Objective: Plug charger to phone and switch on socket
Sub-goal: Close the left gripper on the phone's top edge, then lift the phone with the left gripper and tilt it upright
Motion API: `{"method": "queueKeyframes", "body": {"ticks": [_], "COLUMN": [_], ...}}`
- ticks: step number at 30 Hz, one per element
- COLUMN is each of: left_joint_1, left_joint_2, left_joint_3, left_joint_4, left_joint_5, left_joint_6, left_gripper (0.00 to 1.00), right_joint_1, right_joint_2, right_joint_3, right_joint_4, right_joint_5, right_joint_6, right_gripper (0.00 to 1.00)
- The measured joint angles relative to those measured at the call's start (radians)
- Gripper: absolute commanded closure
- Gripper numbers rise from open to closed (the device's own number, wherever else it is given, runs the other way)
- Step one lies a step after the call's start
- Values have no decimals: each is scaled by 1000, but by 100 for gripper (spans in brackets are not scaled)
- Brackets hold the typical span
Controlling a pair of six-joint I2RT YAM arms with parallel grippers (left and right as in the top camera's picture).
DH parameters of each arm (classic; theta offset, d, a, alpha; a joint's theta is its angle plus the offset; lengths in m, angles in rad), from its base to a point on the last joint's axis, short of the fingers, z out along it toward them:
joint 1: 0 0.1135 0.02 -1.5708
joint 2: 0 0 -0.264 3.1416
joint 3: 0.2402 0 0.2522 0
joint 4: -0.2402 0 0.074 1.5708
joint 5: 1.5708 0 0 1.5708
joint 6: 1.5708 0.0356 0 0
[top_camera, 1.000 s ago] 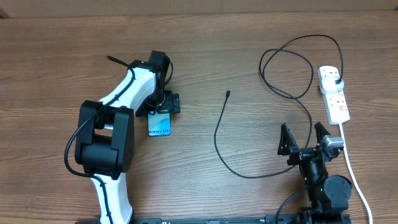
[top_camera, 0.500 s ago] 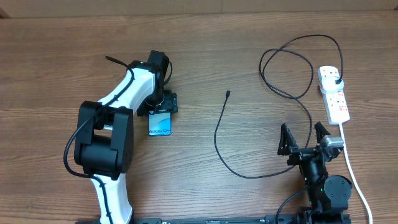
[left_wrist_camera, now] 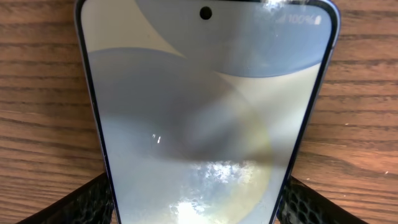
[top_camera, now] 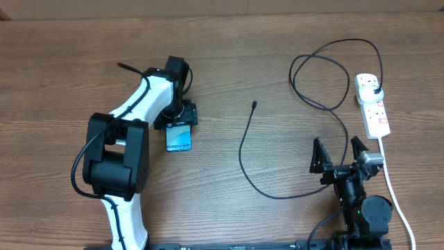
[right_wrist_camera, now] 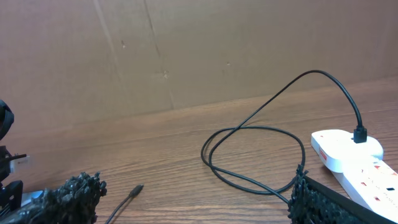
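The phone (top_camera: 178,137) lies flat, screen up, left of centre in the overhead frame. It has not shifted over the last second. What has changed is the left gripper (top_camera: 180,123): its fingers (left_wrist_camera: 93,199) have been drawn in from a wider spread to a narrower one and now flank the phone's upper end on both sides. In the left wrist view they are seen at the lower corners of the frame, right at the phone's edges. Whether a firm hold has been made cannot be told.

This is judged to be the securing of the phone before the connector is brought to it. No later step is done.

The charger (top_camera: 243,149) lies in a loose curve at the centre of the overhead frame. Its connector tip is well apart from the phone and its black plug is seated in the socket (top_camera: 378,121) at the right edge. The right gripper (top_camera: 340,156) is parked at the lower right with its fingers (right_wrist_camera: 74,199) spread wide and nothing between them. It has not moved.

The tabletop (top_camera: 69,69) is brown with a wood-grain finish. A plain brown board (right_wrist_camera: 217,50) is seen behind it in the right wrist view. Nothing more of the room is shown.
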Motion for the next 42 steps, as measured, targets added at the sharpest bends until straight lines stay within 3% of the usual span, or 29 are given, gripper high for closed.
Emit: {"method": "queueKeyframes", "body": {"ticks": [9, 29, 42], "left_joint_1": [0, 0, 0], "left_joint_2": [13, 80, 80], "left_joint_3": [28, 302, 341], "left_joint_4": [-34, -309, -367], "left_joint_5": [3, 34, 338], "left_joint_6": [0, 0, 0], "left_gripper": [24, 21, 20], "right_joint_1": [0, 0, 0], "right_joint_2": [0, 0, 0], "right_joint_3": [0, 0, 0], "right_joint_4": [0, 0, 0], "right_joint_5": [0, 0, 0], "right_joint_6": [0, -1, -1], "right_gripper": [0, 0, 0]}}
